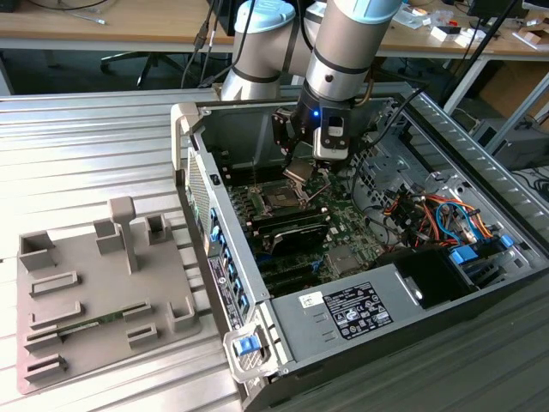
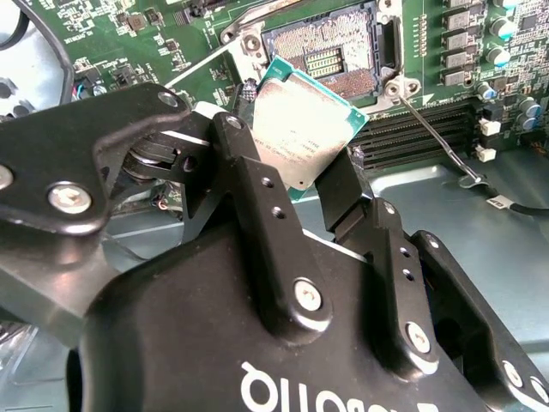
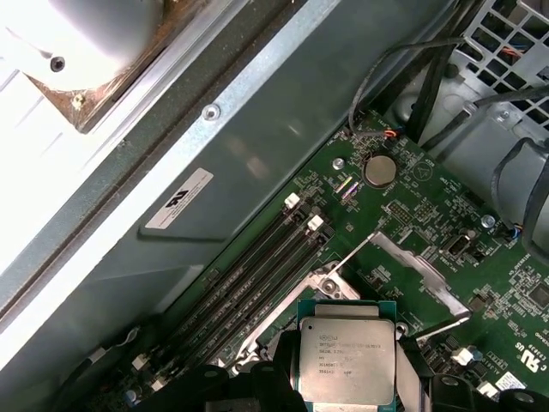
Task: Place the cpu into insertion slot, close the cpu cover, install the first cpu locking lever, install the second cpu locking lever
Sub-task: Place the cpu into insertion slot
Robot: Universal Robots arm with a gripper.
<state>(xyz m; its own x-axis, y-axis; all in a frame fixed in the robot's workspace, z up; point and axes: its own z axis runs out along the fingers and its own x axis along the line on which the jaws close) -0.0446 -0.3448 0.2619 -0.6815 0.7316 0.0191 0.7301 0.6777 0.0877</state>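
Observation:
My gripper [image 1: 298,172] hangs inside the open computer case, shut on the cpu [image 1: 297,169] by two opposite edges. The cpu [image 2: 300,129] is a thin square chip with a dull silver face and a green rim, held tilted just above the green motherboard [image 1: 343,223]. Its face [image 3: 347,365] shows between the black fingers [image 3: 279,382]. The insertion slot [image 2: 330,51] lies open and empty just beyond the chip, with its pin field bare. The cpu cover [image 3: 403,257] stands swung open beside the socket. A thin locking lever [image 2: 433,129] juts out from one socket corner.
Black memory slots [image 3: 257,283] run beside the socket. The case wall [image 1: 244,129] stands behind the arm, with cables [image 1: 429,210] and a drive cage at the exterior view's right. A grey power supply [image 1: 356,309] sits at the front. A grey fixture tray [image 1: 94,292] lies outside the case.

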